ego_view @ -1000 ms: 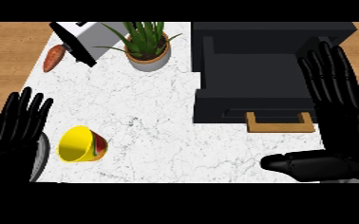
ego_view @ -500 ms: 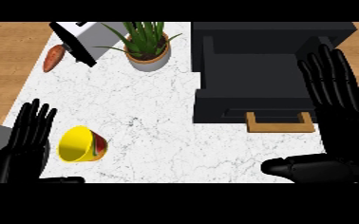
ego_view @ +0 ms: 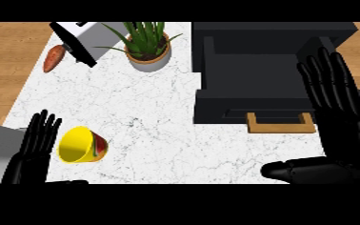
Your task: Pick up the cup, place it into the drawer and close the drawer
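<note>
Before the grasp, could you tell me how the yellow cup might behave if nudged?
The yellow cup appears to lie on its side, so a nudge from the left robot hand would probably roll it. It looks rigid and smooth, possibly slippery.

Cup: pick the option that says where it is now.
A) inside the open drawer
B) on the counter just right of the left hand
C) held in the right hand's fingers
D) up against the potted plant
B: the yellow cup lies on the white counter beside the open left hand, while the right hand is open with nothing in it.
</note>
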